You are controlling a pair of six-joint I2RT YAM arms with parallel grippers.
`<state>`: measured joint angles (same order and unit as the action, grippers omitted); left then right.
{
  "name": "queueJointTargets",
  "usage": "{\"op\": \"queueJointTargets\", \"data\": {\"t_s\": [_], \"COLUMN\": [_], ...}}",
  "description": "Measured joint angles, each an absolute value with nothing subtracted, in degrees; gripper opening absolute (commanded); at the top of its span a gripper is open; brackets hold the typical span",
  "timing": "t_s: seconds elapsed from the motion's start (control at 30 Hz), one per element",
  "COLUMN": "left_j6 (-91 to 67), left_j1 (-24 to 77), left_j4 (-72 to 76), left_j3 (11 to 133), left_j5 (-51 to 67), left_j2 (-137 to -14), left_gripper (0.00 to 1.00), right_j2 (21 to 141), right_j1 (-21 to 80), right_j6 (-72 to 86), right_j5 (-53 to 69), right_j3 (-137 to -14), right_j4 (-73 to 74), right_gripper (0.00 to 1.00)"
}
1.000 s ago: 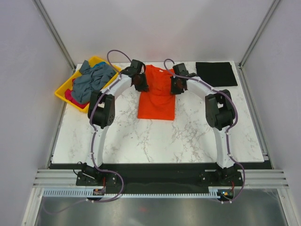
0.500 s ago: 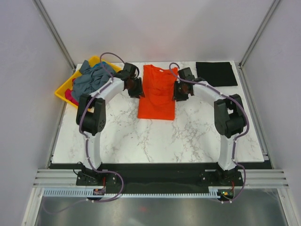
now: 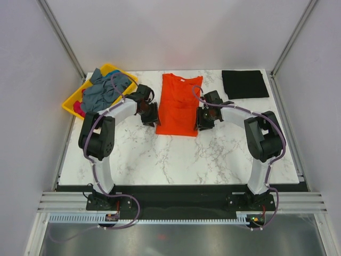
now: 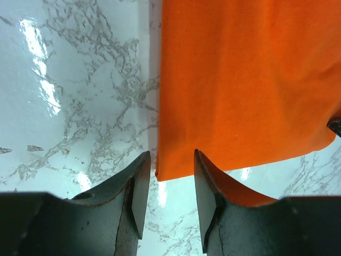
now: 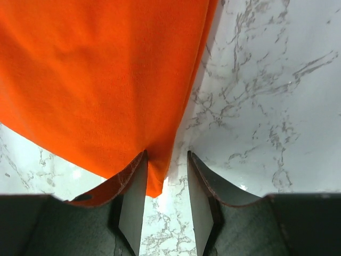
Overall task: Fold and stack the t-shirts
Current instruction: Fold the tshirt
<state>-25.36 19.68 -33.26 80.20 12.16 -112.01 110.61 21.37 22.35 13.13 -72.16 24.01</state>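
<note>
The marbled table (image 3: 176,160) is bare at its near edge. Farther in, at mid-depth, both arms meet the hem of the orange t-shirt (image 3: 178,106).

The left fingers (image 4: 137,192) stand partly spread at the shirt's near-left corner. In the left wrist view that corner's point lies on the table in the gap between them. The cloth edge sits just beside the left-hand finger and the cloth reaches across to the right-hand one, and some orange also shows below that right-hand finger. Nothing is pinched.

The right fingers (image 5: 133,197) are parted by about the same amount at the near-right corner. There the corner's tip reaches down into the gap, close to the left-hand finger. Bare marble fills the rest of the gap up to the other finger, so these fingers grip nothing either.

From above, the shirt lies flat as a long narrow strip running away from the arms, with its collar at the far end. The two sets of fingers flank its near part, one on each side.

Beyond it, at the far left corner, a yellow tray (image 3: 69,104) holds crumpled grey-blue t-shirts (image 3: 104,89) with a bit of pink cloth (image 3: 78,108) under them. At the far right, well apart from the orange one, a black t-shirt (image 3: 244,84) lies folded into a flat rectangle.
</note>
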Motion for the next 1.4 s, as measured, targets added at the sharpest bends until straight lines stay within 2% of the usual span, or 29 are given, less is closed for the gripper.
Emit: {"op": "queueJointTargets", "data": {"t_s": [0.1, 0.17, 0.2, 0.23, 0.27, 0.3, 0.33, 0.4, 0.6, 0.67, 0.7, 0.8, 0.93, 1.07, 1.2, 1.4], "left_j6": [-25.4, -25.4, -25.4, -25.4, -25.4, -25.4, -25.5, -25.7, -27.6, -28.6, -28.9, -30.3, -31.0, -31.0, -30.8, -30.1], "left_j1": [19.7, 19.7, 19.7, 19.7, 19.7, 19.7, 19.7, 19.7, 20.0, 20.4, 20.4, 21.2, 21.5, 21.5, 21.5, 21.5], "left_j4": [-32.6, -32.0, -31.5, -31.0, -30.6, -30.5, -30.2, -30.0, -27.5, -26.5, -26.4, -25.5, -25.3, -24.9, -23.4, -19.5], "left_j3": [79.4, 79.0, 78.8, 78.6, 78.2, 77.8, 77.4, 76.6, 71.0, 68.0, 67.0, 62.9, 59.7, 61.9, 69.6, 86.2], "left_j5": [12.4, 13.1, 13.6, 13.9, 14.2, 14.4, 14.7, 15.2, 16.7, 18.0, 18.4, 19.2, 19.6, 19.6, 19.7, 20.4], "left_j2": [-112.1, -112.4, -112.7, -113.1, -113.4, -113.6, -113.7, -113.7, -110.2, -108.2, -107.4, -104.2, -100.1, -97.9, -100.1, -112.8], "left_gripper": [0.44, 0.41, 0.36, 0.33, 0.30, 0.22, 0.17, 0.02, 0.02, 0.15, 0.26, 0.34, 0.33, 0.30, 0.28, 0.21], "right_j2": [110.0, 109.4, 109.2, 108.9, 108.7, 108.6, 108.5, 107.7, 103.1, 101.0, 100.1, 96.7, 92.6, 89.8, 88.1, 87.1], "right_j1": [21.2, 21.1, 21.1, 21.1, 21.1, 21.1, 21.1, 21.1, 21.2, 21.2, 21.2, 21.2, 21.2, 21.2, 20.9, 20.7], "right_j6": [22.5, 22.6, 22.8, 22.8, 22.9, 23.1, 23.5, 23.5, 23.0, 22.9, 22.8, 22.8, 22.7, 22.7, 22.5, 22.3], "right_j5": [15.2, 16.6, 17.3, 17.9, 18.2, 19.1, 19.4, 19.7, 19.5, 19.4, 19.5, 18.7, 16.1, 14.0, 12.9, 12.1], "right_j3": [-70.2, -68.7, -67.8, -67.0, -66.1, -65.3, -64.7, -63.2, -57.2, -54.3, -53.2, -49.5, -46.0, -44.7, -44.2, -43.1], "right_j4": [21.3, 19.3, 18.0, 17.0, 16.0, 15.2, 14.7, 13.3, 11.9, 11.3, 11.2, 11.1, 12.4, 15.3, 17.7, 19.0], "right_gripper": [0.43, 0.38, 0.34, 0.23, 0.16, 0.10, 0.00, 0.00, 0.00, 0.00, 0.00, 0.00, 0.00, 0.00, 0.00, 0.00]}}
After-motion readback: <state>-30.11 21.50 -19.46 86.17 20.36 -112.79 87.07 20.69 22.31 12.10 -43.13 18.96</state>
